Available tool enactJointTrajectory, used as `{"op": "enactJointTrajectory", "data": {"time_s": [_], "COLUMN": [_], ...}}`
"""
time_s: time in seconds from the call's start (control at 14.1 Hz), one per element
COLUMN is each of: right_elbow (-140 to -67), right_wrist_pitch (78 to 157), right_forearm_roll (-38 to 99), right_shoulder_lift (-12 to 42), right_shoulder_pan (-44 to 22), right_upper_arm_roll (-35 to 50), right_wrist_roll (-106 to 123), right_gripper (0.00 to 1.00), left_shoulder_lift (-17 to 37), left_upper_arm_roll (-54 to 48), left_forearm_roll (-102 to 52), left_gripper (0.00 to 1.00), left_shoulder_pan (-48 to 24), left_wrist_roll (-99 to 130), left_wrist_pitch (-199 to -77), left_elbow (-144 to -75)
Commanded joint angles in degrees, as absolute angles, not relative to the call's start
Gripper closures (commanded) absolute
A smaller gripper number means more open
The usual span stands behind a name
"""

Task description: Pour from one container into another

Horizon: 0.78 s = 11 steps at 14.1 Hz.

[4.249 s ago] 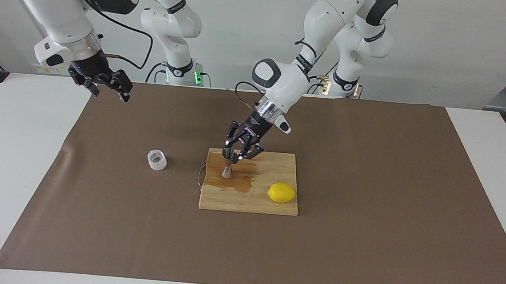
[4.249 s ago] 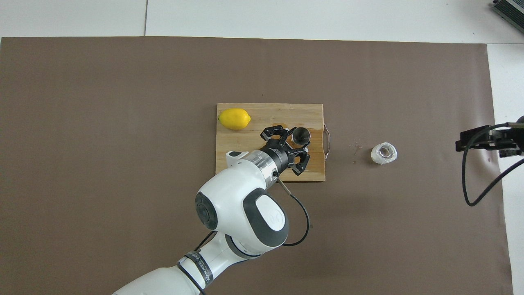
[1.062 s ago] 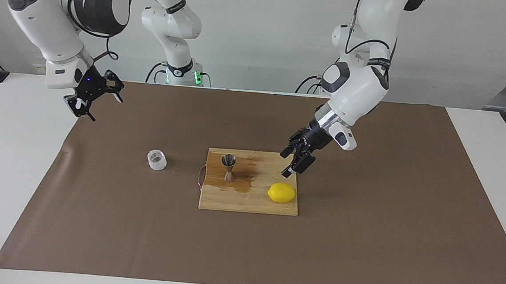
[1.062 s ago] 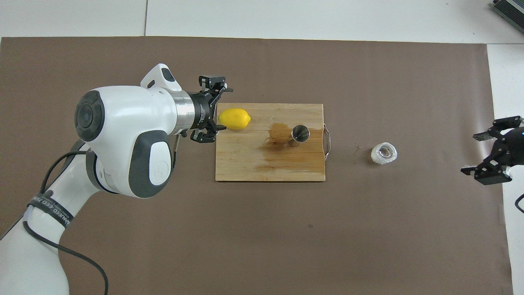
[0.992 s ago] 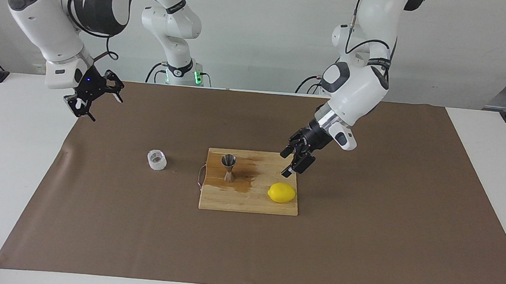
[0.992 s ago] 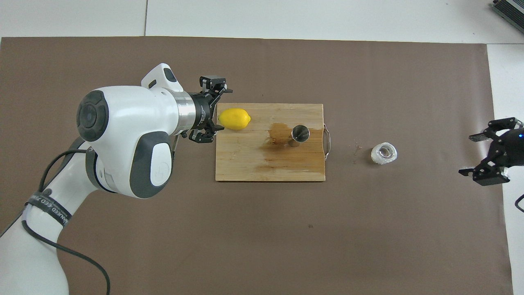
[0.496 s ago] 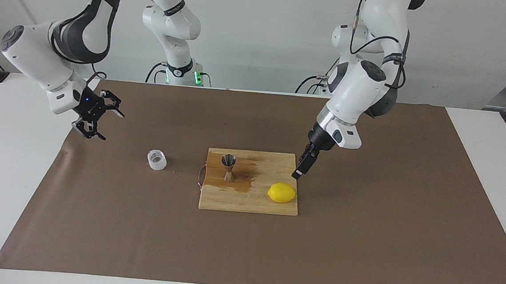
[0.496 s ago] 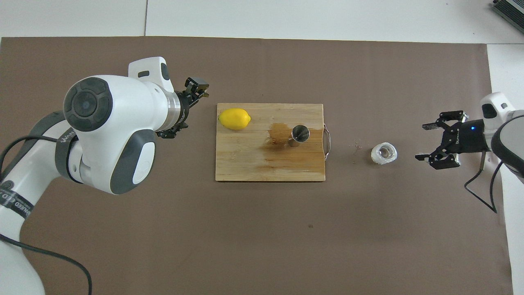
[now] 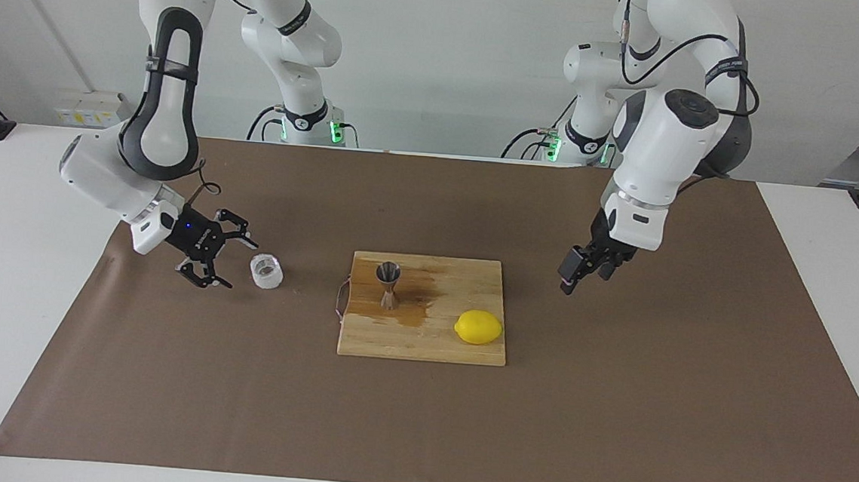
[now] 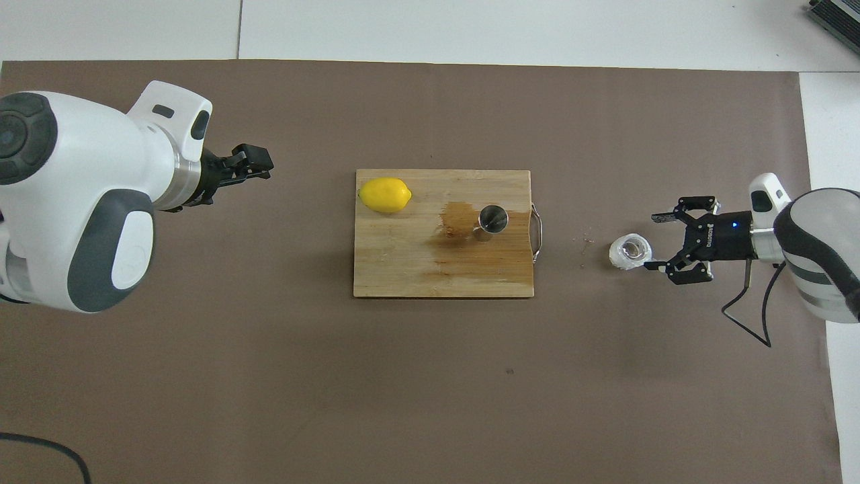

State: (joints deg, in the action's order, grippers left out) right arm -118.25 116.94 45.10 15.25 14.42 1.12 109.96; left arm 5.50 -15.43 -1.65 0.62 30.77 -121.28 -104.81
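The right gripper (image 9: 225, 261) has dropped down low beside the clear cup (image 9: 266, 271), fingers spread wide and empty, so a grab looks imminent. The left gripper (image 9: 586, 270) has backed off the cutting board (image 9: 422, 342) and hangs over bare worktop; can't tell its fingers. The jigger (image 9: 387, 285) stands on the board by a wet stain. Overhead the fingers seem to touch the cup; the facing view shows a gap.
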Motion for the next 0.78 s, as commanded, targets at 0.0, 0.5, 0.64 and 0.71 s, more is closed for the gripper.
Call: {"op": "enactJointTrajectory", "data": {"time_s": [0.0,0.5,0.64,0.71], "right_elbow": [-119.1,-118.3,-118.3,-118.3], "right_wrist_pitch": [114.1,115.0,115.0,114.9], "right_forearm_roll": [48.8,54.0,54.2,54.2], "right_shoulder_lift": [17.6,22.1,22.2,22.2], "right_shoulder_pan": [15.6,14.8,14.9,14.9], "right_upper_arm_roll": [1.3,1.3,1.4,1.4], "right_wrist_roll": [119.7,129.5,129.9,130.1], "right_gripper": [0.00,0.00,0.00,0.00], "left_shoulder_lift": [2.7,-2.2,-2.4,-1.6], "left_upper_arm_roll": [-12.1,-5.2,-4.5,-4.5], "left_forearm_roll": [-0.9,-1.0,-1.0,-0.9], "left_gripper": [0.00,0.00,0.00,0.00], "left_shoulder_pan": [0.8,0.8,0.9,0.9], "left_wrist_roll": [21.2,3.9,2.7,2.8], "left_wrist_pitch": [-117.5,-109.6,-106.2,-102.8], "left_elbow": [-105.4,-105.1,-102.6,-99.0]}}
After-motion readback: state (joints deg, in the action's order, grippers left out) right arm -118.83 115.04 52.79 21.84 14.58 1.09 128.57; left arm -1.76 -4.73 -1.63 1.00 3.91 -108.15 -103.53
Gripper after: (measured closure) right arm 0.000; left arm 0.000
